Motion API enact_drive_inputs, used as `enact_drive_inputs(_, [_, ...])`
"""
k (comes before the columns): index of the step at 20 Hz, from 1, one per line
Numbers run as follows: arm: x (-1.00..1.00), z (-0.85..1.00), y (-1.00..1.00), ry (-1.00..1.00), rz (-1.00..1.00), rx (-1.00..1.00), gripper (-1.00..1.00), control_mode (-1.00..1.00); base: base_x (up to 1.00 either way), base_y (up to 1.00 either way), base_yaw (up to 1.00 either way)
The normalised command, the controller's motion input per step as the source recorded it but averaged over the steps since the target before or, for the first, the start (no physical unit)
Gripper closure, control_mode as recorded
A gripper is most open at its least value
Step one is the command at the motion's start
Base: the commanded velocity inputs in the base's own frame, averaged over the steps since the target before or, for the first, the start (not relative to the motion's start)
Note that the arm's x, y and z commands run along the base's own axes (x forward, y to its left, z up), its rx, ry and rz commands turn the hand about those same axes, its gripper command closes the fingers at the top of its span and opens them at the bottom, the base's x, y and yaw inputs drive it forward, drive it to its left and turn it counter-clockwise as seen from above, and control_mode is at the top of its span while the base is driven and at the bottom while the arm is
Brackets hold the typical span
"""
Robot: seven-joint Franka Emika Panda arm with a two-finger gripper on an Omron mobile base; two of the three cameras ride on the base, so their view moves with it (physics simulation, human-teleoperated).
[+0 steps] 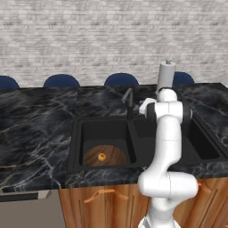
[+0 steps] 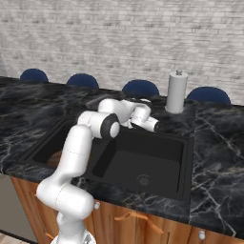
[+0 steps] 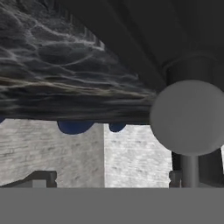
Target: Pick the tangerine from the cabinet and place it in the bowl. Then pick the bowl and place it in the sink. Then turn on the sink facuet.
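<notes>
The dark wooden bowl (image 1: pixel 113 155) lies in the left basin of the black sink (image 1: pixel 75 144), and the small orange tangerine (image 1: pixel 102 156) rests inside it. A sliver of the bowl (image 2: pixel 55 157) shows past my arm in the right base view. The slim grey sink facuet (image 1: pixel 129 97) stands behind the divider between the basins. My gripper (image 1: pixel 143 106) hovers just right of it, open and holding nothing. In the hand view the faucet's rounded grey body (image 3: pixel 188 116) looms close on the right, beyond the spread fingertips (image 3: pixel 43 177). The cabinet is out of view.
A white paper-towel roll (image 1: pixel 165 75) stands on the black marble counter (image 1: pixel 35 129) behind the sink, close to my arm. Blue chair backs (image 1: pixel 121 79) line the counter's far side. Wooden drawers (image 1: pixel 102 200) sit below. The right basin (image 2: pixel 143 162) holds nothing.
</notes>
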Motion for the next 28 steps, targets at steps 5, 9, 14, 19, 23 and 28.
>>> enact_drive_inputs(5, [0.07,-0.08,0.0,0.04,0.01,0.04,1.0,-1.0,0.0,0.0,0.0])
enact_drive_inputs(9, [0.0,-0.01,-0.08,0.04,-0.06,0.03,1.0,-1.0,0.0,0.0,0.0])
enact_drive_inputs(14, [0.0,0.0,-0.44,0.13,-0.22,0.06,1.0,-1.0,0.0,0.0,0.0])
enact_drive_inputs(19, [0.0,0.0,-0.73,0.2,-0.29,0.09,1.0,-1.0,0.0,0.0,0.0])
enact_drive_inputs(23, [0.0,0.0,-0.79,0.2,-0.27,0.08,1.0,-1.0,0.0,0.0,0.0])
enact_drive_inputs(28, [0.0,0.0,-0.86,0.2,-0.24,0.09,1.0,-1.0,0.0,0.0,0.0])
